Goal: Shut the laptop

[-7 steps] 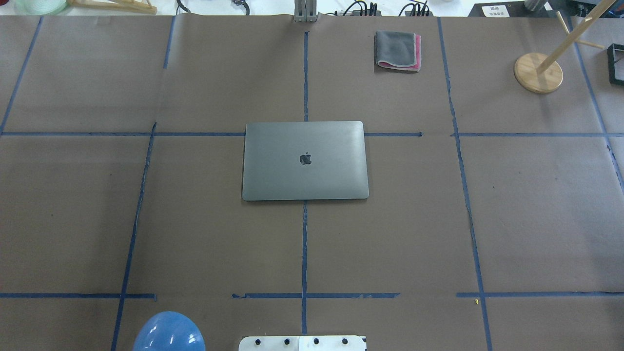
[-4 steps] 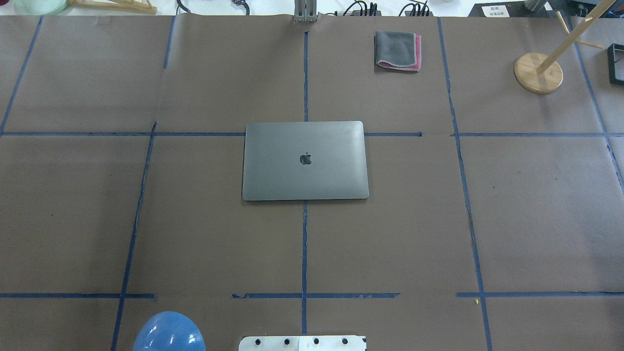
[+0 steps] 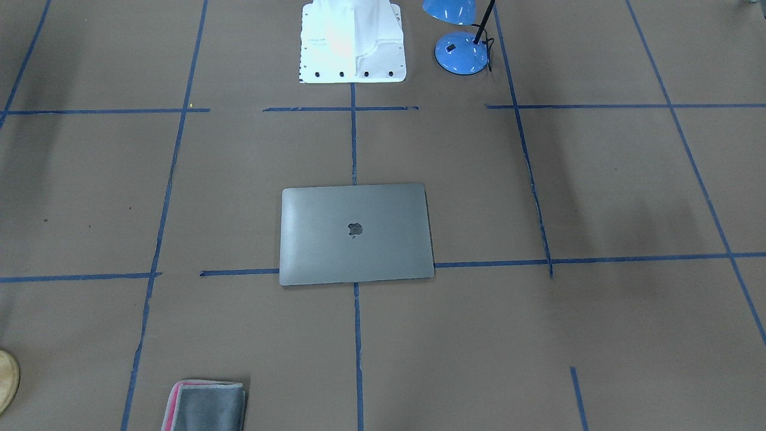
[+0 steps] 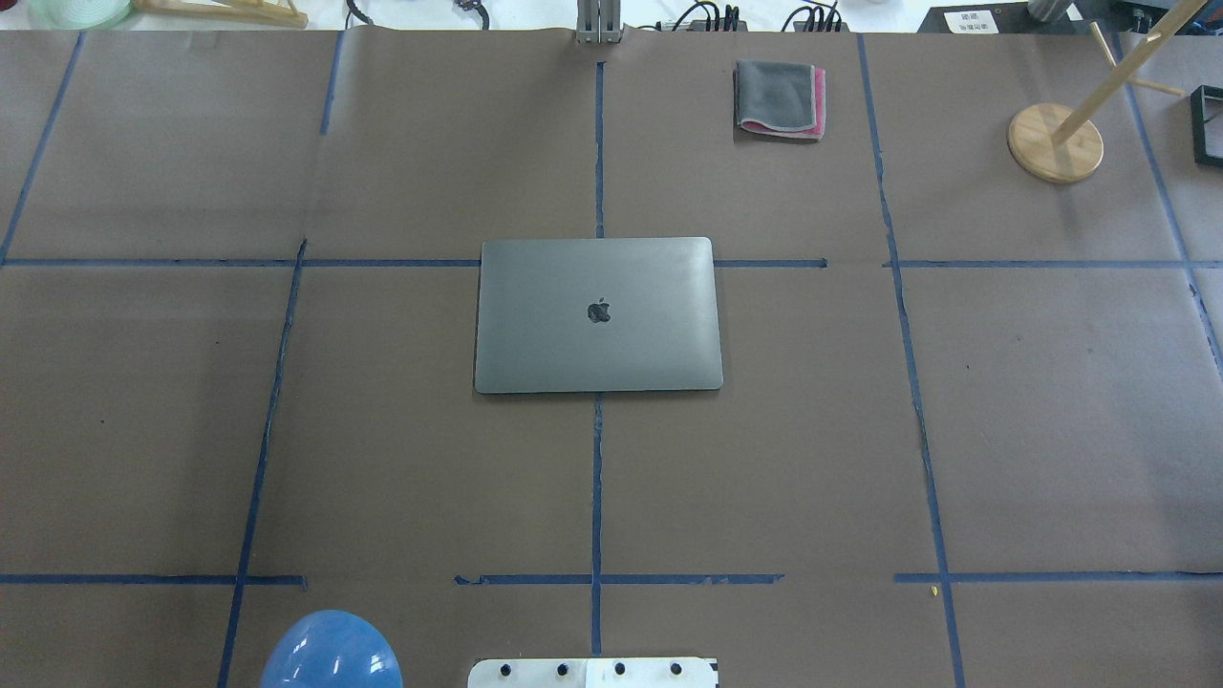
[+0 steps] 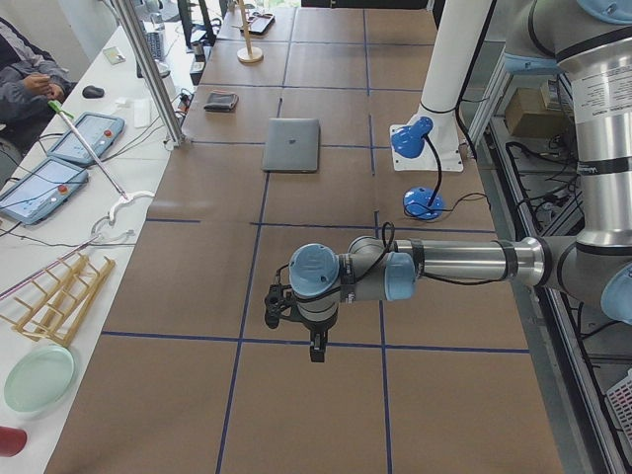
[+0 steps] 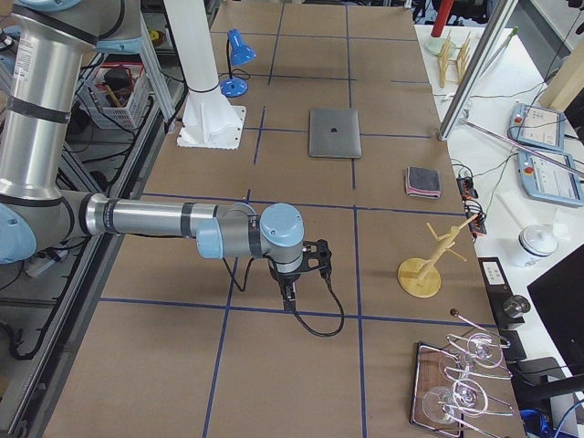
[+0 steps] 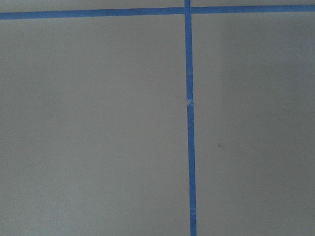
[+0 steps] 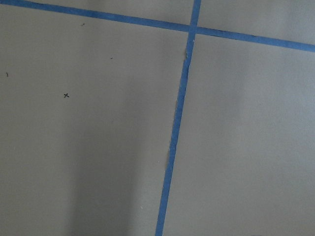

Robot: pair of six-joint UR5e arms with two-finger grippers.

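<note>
We see the laptop [image 4: 598, 315] lying shut and flat in the middle of the bench [image 4: 1051, 401]. The left hand [image 5: 314, 346] and the right hand [image 6: 289, 292] hang over the bench, well apart from it. Whether they are spread or pressed together, we cannot tell.

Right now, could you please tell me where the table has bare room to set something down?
Bare paper lies either side of the laptop, and between it and the blue lamp and white base plate. The far right corner is busier: folded cloth, wooden stand.
</note>
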